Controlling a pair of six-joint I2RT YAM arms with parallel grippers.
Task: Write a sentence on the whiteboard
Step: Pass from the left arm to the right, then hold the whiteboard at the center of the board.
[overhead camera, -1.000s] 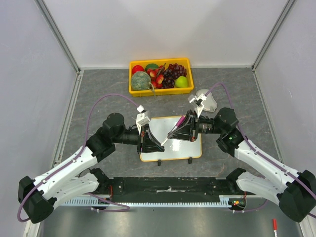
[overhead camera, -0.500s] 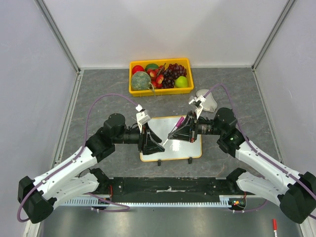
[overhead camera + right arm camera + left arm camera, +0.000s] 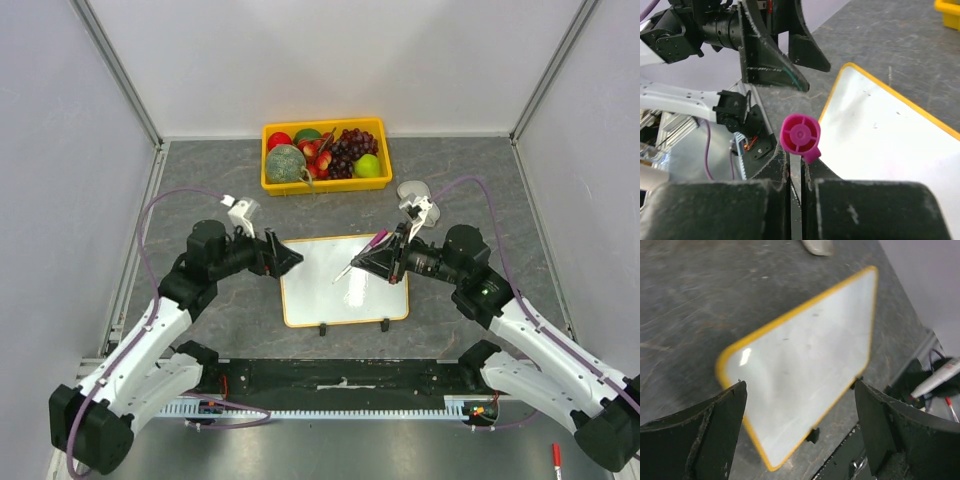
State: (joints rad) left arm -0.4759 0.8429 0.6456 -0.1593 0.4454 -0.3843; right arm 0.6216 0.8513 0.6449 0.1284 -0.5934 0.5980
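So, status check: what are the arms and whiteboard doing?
Left gripper open near whiteboard corner. Right gripper shut on pink marker above it. No writing visible. Nothing in the way.

I'm looking down on a dark grey, stone-patterned worktop (image 3: 200,170) boxed in by plain pale panels: a back wall (image 3: 330,60) across the top of the overhead frame, a left wall (image 3: 50,200) and a right wall (image 3: 590,180) down its sides. A left aluminium post (image 3: 120,75) and a right aluminium post (image 3: 548,70) slant through the upper corners where the panels meet, and a slotted metal rail (image 3: 330,408) crosses the bottom edge. The light is soft and even, leaving only faint shadows on the grey surface.
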